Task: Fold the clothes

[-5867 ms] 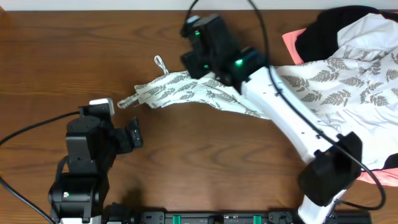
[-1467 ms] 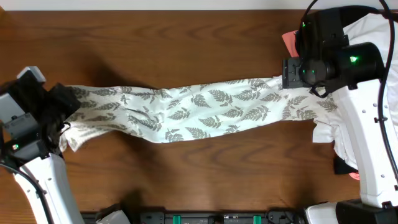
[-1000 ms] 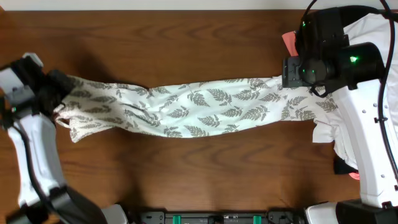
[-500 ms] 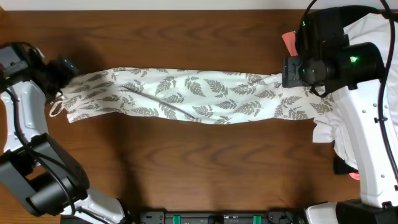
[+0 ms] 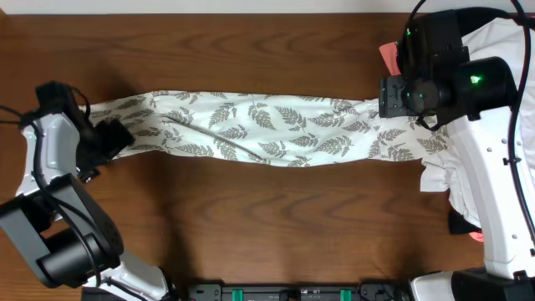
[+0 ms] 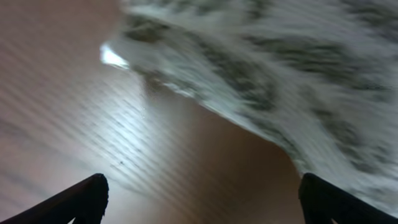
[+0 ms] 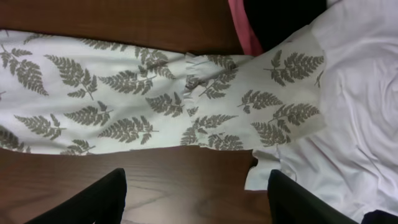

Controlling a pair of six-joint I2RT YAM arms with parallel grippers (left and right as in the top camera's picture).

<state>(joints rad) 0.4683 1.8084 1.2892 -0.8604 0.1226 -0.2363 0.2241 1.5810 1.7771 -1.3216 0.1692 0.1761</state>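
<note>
The fern-printed clothes [image 5: 267, 130] lie stretched in a long band across the wooden table, from far left to right. My left gripper [image 5: 115, 136] is over the band's left end. In the left wrist view it [image 6: 202, 190] is open with bare wood between the fingers, and the blurred fabric [image 6: 280, 74] is just ahead. My right gripper [image 5: 387, 99] is over the band's right part. In the right wrist view it [image 7: 197, 183] is open and empty over wood, just off the cloth's edge [image 7: 124, 106].
A plain white garment [image 7: 367, 99] lies at the right, partly under the fern cloth's end [image 5: 493, 159]. A coral-pink garment [image 7: 244, 28] and a black one [image 7: 280, 15] are piled at the back right. The table's back edge runs along the top.
My left gripper has let go of the garment's left end and moved toward the front and a little right. The garment has settled flat. The right arm has not moved in the last second.
</note>
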